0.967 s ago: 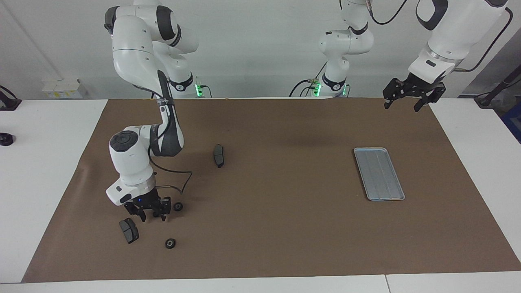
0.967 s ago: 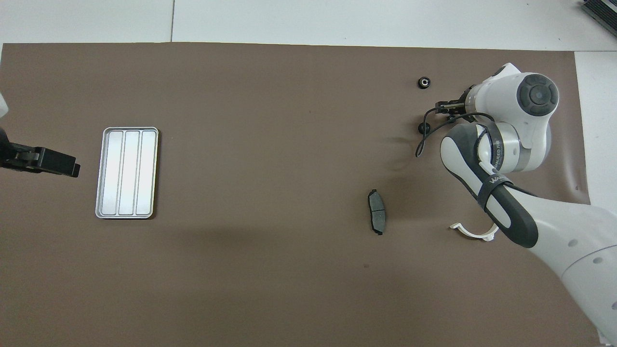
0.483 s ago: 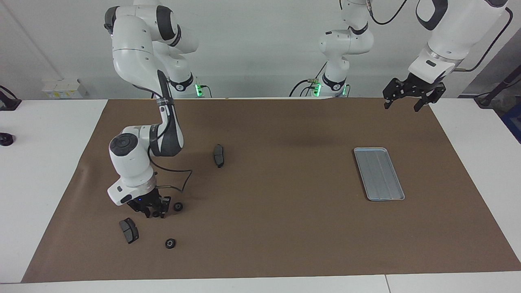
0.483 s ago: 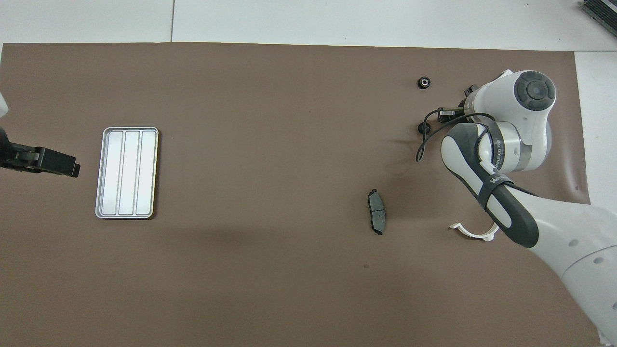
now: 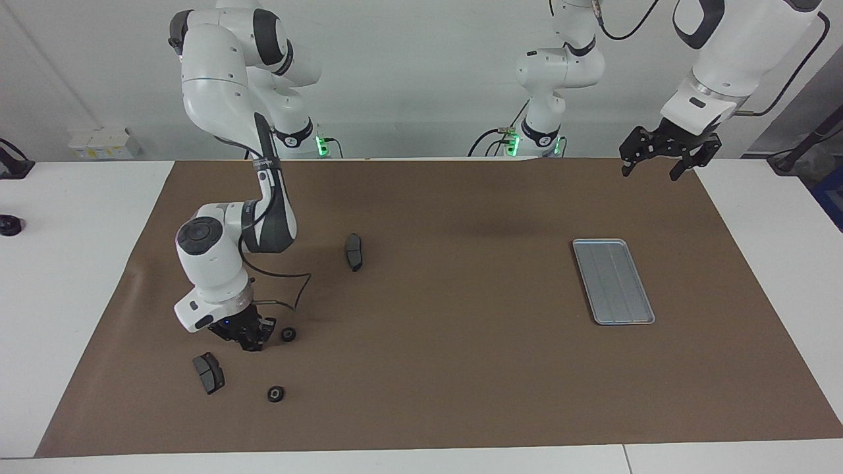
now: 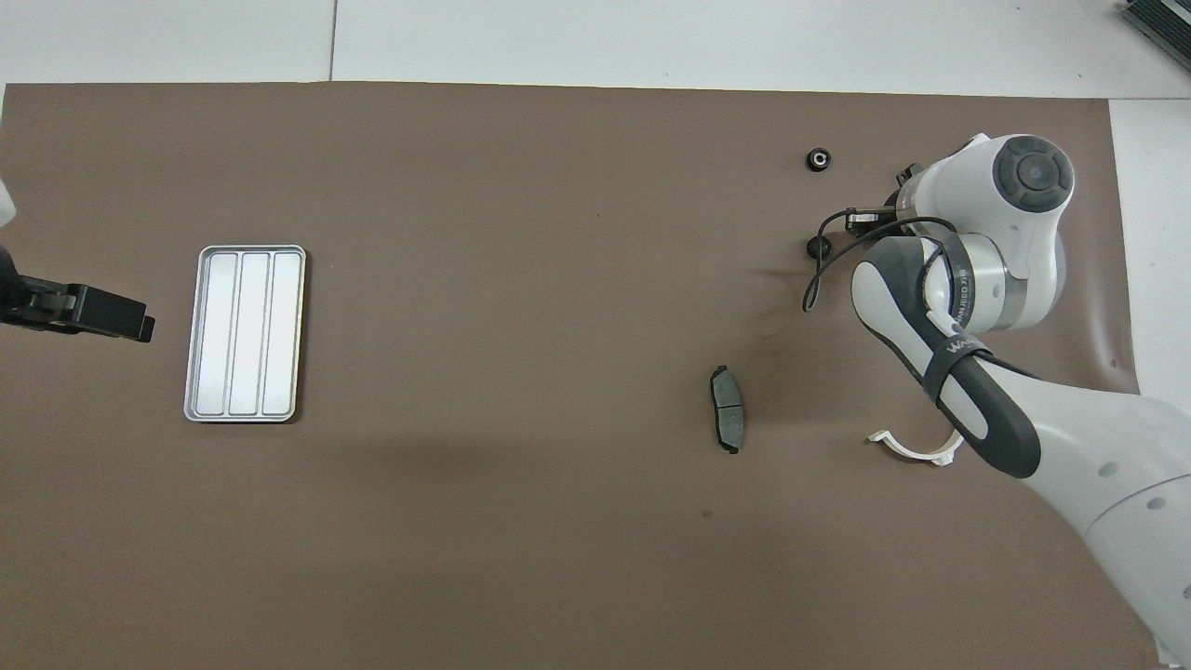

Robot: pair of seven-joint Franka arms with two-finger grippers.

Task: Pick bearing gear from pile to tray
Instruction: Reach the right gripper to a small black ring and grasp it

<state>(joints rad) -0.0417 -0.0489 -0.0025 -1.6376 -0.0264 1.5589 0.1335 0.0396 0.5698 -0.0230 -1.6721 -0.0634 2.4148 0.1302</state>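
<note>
Down at the right arm's end of the counter (image 5: pixel 85 197), the right end effector (image 5: pixel 249 342) sits low on the brown mat (image 5: pixel 435 296), fingertips seemingly drawn together, possibly on something small; one bearing gear (image 5: pixel 288 334) lies just beside it, another (image 5: pixel 275 394) farther from the robots; the left end effector (image 5: pixel 662 159) waits aloft, fingers apart; the tray (image 5: pixel 614 282) sits well apart.

**Parts at one end, tray at the other**

We see the tray (image 5: pixel 613 281) toward the left arm's end of the mat (image 5: pixel 435 368). Two gears (image 5: pixel 288 334) (image 5: pixel 275 394) and two pads (image 5: pixel 354 251) (image 5: pixel 208 372) lie toward the right arm's end, well apart from it.
</note>
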